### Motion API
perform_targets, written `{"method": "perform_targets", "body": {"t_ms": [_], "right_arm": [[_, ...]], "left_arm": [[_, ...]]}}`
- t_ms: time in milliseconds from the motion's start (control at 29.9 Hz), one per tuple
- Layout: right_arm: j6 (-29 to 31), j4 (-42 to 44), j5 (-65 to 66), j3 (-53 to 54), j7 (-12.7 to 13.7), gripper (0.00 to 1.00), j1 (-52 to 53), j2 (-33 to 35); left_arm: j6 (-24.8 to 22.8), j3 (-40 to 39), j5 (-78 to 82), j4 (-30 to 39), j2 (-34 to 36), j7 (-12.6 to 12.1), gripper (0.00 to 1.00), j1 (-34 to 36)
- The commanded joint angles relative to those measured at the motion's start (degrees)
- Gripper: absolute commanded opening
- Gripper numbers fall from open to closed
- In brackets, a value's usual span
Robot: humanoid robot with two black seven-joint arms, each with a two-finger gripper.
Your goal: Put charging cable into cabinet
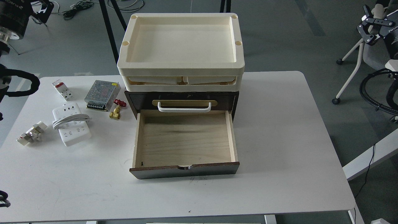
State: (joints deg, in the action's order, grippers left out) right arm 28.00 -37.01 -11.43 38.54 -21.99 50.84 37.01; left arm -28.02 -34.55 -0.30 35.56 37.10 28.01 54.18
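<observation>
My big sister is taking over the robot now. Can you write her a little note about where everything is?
Left gripper: top left, away from the table, fingers unclear.
Right gripper: top right, holding nothing, fingers unclear.
White power strip with its looped cord: on the white table, left of the dark brown wooden cabinet.
Done: the lower pale wood drawer is pulled open, empty.
Left: pick up the strip, put it in the drawer.

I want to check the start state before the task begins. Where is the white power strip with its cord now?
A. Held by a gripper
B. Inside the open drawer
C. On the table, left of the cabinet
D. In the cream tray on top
C: the power strip lies on the table left of the cabinet, whose open drawer holds nothing.
</observation>
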Motion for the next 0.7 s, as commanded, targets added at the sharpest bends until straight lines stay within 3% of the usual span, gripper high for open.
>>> {"method": "perform_targets", "body": {"t_ms": [0,469,669], "right_arm": [[0.0,-0.1,-0.1,0.0,0.1,1.0,0.0,0.9],[0.0,0.2,0.0,0.0,0.2,1.0,0.0,2.9],[0.0,0.3,0.0,-0.1,0.2,1.0,-0.4,4.3]], "left_arm": [[0.0,-1.9,-0.3,-0.2,-0.9,0.0,1.0,-1.3],[0.0,-9.7,-8.5,-3.9,-2.0,0.0,1.0,-7.6],[0.0,-9.2,-8.1,2.3,4.1,0.0,1.0,-8.4]]}}
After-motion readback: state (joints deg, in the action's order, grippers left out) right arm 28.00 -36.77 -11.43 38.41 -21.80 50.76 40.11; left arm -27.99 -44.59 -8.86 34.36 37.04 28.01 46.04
